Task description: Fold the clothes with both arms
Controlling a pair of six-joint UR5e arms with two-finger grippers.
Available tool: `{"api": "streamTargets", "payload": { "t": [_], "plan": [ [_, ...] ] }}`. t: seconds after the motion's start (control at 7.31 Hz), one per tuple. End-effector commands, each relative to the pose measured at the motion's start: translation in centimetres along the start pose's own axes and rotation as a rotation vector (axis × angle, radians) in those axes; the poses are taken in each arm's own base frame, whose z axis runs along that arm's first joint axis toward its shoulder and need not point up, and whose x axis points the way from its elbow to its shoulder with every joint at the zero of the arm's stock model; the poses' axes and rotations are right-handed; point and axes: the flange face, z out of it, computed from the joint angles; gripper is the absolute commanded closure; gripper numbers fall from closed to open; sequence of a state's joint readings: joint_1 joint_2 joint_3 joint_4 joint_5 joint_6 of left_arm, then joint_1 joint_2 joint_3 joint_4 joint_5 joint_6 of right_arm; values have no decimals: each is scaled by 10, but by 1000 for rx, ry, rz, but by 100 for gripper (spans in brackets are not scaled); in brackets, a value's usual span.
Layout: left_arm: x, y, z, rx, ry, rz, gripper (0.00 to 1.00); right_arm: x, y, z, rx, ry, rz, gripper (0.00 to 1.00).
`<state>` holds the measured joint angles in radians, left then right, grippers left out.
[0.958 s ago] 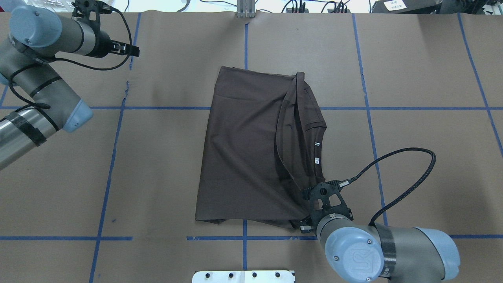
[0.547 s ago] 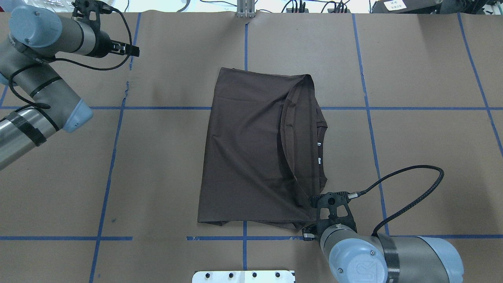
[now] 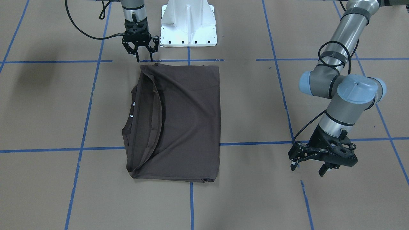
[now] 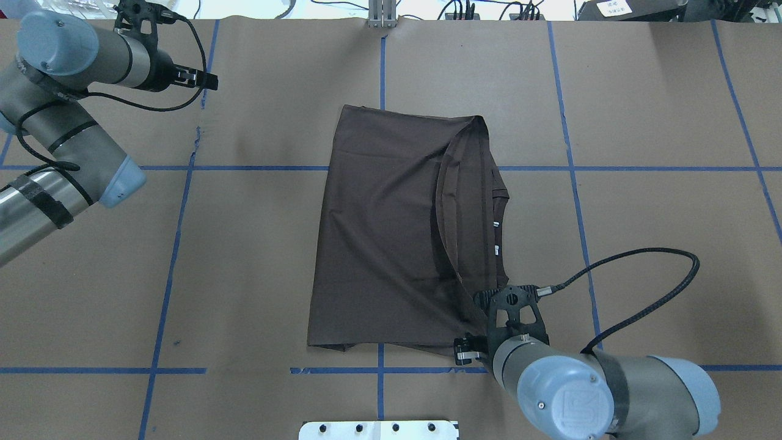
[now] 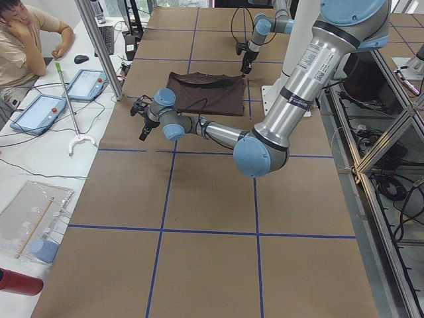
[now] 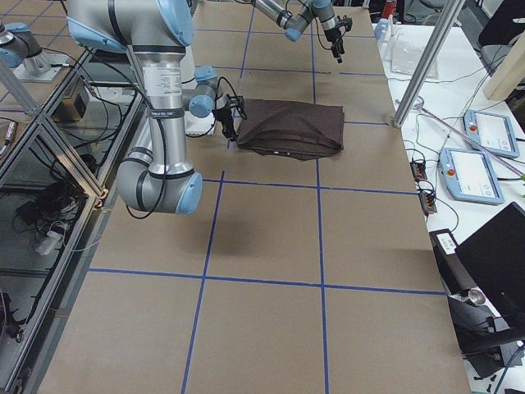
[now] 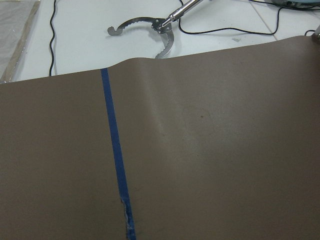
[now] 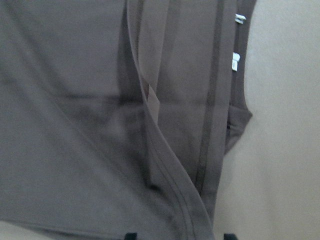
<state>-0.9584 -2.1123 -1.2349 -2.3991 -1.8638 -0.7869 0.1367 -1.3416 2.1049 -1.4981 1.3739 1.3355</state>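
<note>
L wide open, R half open atm: my R gripper (image 3: pixel 144 57) over shirt (image 3: pixel 188 121) corner, L gripper (image 3: pixel 306 169) parked away. I'd pinch all layers low, lift slow.

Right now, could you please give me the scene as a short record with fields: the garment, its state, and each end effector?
garment: dark brown T-shirt
state: folded into a rough rectangle, lying flat on the table
visible detail: white neck tags near the edge on the robot's right
right end effector: open, at the shirt's corner nearest the robot's base
left end effector: open, empty, over bare table, well apart from the shirt
</note>
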Motion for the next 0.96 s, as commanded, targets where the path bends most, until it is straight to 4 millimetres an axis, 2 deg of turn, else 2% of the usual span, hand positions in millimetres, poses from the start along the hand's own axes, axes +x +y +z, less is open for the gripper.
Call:
{"api": "streamTargets", "payload": {
  "t": [0.0, 0.14, 0.27, 0.82],
  "plan": [
    [1, 1, 1, -2, 1, 1, 0, 10, -50, 14, -5, -122, -64, 0],
    [1, 1, 1, -2, 1, 1, 0, 8, -50, 23, -7, -128, -64, 17],
    [1, 1, 1, -2, 1, 1, 0, 8, -48, 26, -13, -122, -65, 47],
    [2, 2, 1, -2, 3, 3, 0, 10, -44, 34, -28, -107, -70, 55]
  ]
}}
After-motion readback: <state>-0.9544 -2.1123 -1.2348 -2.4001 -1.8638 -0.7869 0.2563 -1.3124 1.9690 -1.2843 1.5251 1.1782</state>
